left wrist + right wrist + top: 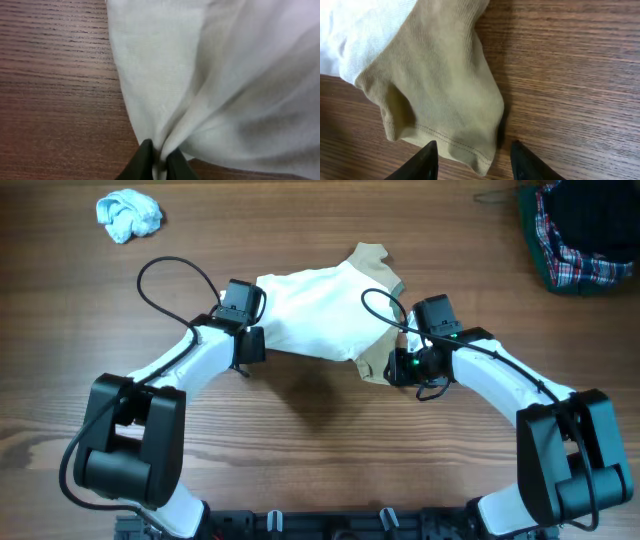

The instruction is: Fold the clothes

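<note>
Left gripper (159, 161) pinching white shirt (312, 318) hem tight, shirt lying centred, nearer far edge. Right gripper (474, 159) gaping wide, gripping nothing, straddling tan sleeve (442, 95) (should be closing low on hem first).

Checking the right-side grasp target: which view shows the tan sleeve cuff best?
Right wrist. The tan sleeve cuff fills much of the frame, its hem stitching visible, just ahead of the open right pincer. Overhead shows it only small, tucked beside that pincer. Left wrist shows none of it, only white fabric.
</note>
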Robot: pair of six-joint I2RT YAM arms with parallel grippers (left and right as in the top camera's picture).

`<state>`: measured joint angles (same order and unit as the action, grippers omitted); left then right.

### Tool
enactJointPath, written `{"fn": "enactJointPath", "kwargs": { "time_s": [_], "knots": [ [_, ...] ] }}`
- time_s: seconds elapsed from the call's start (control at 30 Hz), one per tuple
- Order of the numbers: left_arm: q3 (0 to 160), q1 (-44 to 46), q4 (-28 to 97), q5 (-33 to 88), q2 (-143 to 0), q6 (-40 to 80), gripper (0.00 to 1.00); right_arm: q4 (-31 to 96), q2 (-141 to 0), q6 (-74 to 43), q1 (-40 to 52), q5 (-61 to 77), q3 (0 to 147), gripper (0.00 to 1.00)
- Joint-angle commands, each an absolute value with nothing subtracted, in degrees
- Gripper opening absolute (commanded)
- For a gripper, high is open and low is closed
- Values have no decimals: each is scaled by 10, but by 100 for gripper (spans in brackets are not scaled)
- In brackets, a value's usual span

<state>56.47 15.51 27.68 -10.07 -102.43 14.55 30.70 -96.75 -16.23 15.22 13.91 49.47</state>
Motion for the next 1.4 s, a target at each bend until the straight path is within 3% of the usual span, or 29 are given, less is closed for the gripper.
{"fn": "enactJointPath", "kwargs": {
  "time_s": [0.0,0.17,0.3,0.43,0.97,1.37],
  "knots": [
    [562,152,279,-99,-1030,155,12,307,-994,-170,159,159,490,46],
    [562,152,279,-95,-1030,155,12,289,-1016,-197,193,159,490,37],
    [562,152,279,-95,-1030,155,12,282,-1020,-224,196,147,490,4],
    [562,152,281,-95,-1030,155,4,286,-1018,-242,190,138,491,4],
    [562,152,544,-95,-918,155,4,507,-895,-248,187,136,493,4],
    [562,152,399,-95,-918,155,4,333,-894,-225,187,124,493,4]
  ]
}}
